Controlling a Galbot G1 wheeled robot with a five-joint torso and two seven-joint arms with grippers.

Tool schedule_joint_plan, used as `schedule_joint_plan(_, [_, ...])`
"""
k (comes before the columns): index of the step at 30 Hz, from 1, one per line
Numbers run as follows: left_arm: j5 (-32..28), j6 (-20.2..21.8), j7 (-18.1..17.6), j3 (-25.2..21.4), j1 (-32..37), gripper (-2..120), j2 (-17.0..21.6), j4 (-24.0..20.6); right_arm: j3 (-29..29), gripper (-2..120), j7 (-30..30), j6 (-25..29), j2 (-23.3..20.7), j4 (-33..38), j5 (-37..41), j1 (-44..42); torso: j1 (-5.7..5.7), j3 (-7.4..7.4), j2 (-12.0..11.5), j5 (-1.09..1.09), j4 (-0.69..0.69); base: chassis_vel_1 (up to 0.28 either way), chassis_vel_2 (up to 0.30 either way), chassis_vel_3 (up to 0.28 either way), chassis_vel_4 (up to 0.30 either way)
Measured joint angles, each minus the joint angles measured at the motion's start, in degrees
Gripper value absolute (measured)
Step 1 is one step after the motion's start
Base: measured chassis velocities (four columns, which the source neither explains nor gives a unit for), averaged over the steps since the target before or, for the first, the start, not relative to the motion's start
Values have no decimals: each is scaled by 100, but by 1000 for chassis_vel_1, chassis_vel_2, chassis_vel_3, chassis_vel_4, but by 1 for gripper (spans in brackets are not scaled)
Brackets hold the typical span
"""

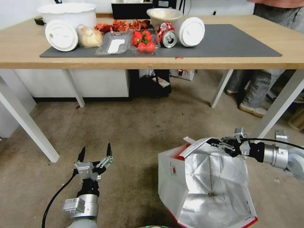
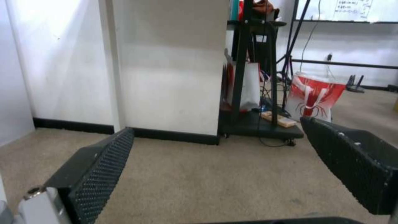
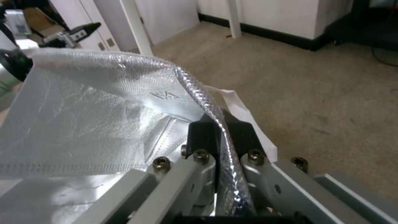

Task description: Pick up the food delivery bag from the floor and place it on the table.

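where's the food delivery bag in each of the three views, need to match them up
Head view: the food delivery bag sits low and right of centre on the floor, mouth open, foil showing, the right gripper shut on its top rim.
Left wrist view: not there; a different red and white bag stands far off.
Right wrist view: its foil rim is pinched between the fingers.
Shared landmark: the beige carpet.

- Bowls (image 1: pixel 68 12), lids, food trays and a can (image 1: pixel 169 38) are crowding the mat's (image 1: pixel 228 41) left half.
- Its right half is lying bare.
- White legs (image 1: pixel 73 87) are flanking open carpet (image 1: pixel 133 126).
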Motion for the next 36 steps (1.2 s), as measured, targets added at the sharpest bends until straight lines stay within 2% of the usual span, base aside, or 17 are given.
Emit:
schedule_joint_plan(16, [-13,-3,2,-1,-1,100,21,-8,161,0,151,-256,-230,338,963,-70,0,0,0,0,0,0,0,0,0])
schedule_joint_plan(36, [-14,-23,-21,25,-19,100,5,-37,181,0,63,-300,-257,438,978,-161,0,0,0,0,0,0,0,0,0])
